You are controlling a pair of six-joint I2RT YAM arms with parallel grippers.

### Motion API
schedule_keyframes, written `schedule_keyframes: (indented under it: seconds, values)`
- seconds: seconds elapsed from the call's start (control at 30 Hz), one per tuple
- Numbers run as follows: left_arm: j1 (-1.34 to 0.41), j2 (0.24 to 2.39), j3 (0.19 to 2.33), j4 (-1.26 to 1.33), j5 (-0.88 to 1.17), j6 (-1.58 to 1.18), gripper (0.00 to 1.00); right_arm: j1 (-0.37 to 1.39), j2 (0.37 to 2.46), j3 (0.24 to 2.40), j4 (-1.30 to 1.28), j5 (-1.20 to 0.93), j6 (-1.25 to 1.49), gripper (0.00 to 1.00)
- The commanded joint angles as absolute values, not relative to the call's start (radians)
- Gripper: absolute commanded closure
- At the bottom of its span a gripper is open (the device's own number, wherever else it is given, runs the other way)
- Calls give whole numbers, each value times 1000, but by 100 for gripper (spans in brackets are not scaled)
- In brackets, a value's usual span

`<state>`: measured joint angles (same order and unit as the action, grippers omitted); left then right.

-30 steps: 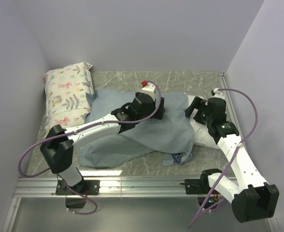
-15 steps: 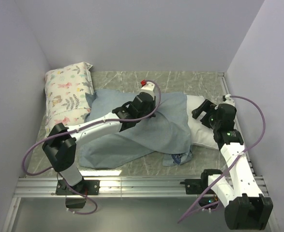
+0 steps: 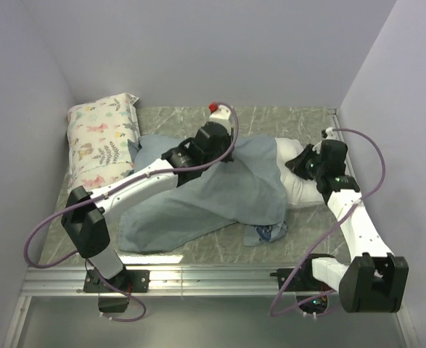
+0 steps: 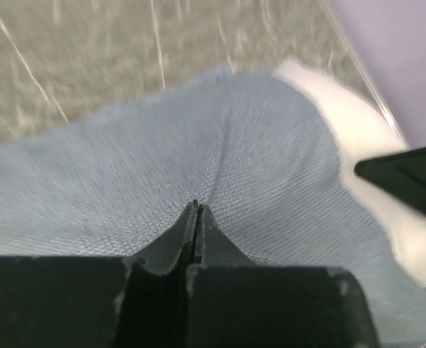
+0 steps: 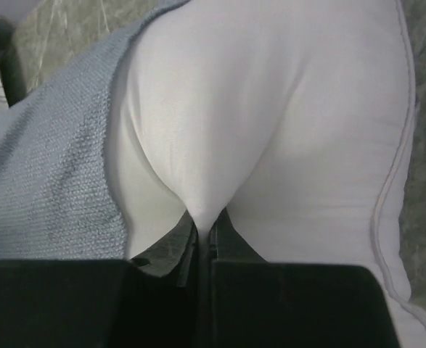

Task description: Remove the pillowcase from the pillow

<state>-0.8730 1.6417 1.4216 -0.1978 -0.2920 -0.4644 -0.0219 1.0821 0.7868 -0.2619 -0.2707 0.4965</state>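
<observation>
The blue pillowcase [image 3: 205, 199] lies rumpled across the middle of the table, its paler grey-blue weave [image 4: 198, 152] filling the left wrist view. The white pillow [image 3: 300, 190] sticks out of its right end, and in the right wrist view the pillow [image 5: 285, 123] bulges beside the pillowcase edge [image 5: 60, 181]. My left gripper [image 4: 197, 208] is shut, pinching a fold of the pillowcase near its far edge [image 3: 231, 156]. My right gripper [image 5: 210, 221] is shut on a pinch of the pillow's white fabric, at the pillow's exposed end [image 3: 296, 163].
A smaller floral-print pillow [image 3: 100, 141] lies at the back left against the wall. Walls enclose the marble-patterned table [image 3: 271, 119] on three sides. A metal rail [image 3: 213, 279] runs along the near edge by the arm bases.
Both grippers have shut, the left first on the pillowcase, then the right on the pillow. The left arm has shifted toward the back, pulling the case; the right gripper moved onto the pillow's end.
</observation>
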Motion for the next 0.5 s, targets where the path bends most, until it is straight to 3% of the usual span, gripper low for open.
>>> schedule_keyframes:
  seconds: [0.0, 0.17, 0.47]
  values:
    - [-873, 1612, 1603, -274, -365, -401, 100, -17, 1103, 929, -337, -207, 495, 100]
    - [-819, 1588, 1764, -411, -474, -344, 99, -125, 1106, 1123, -452, -135, 514, 100]
    - [-588, 1663, 2000, -558, -436, -302, 99, -339, 1115, 1146, -440, -271, 563, 100]
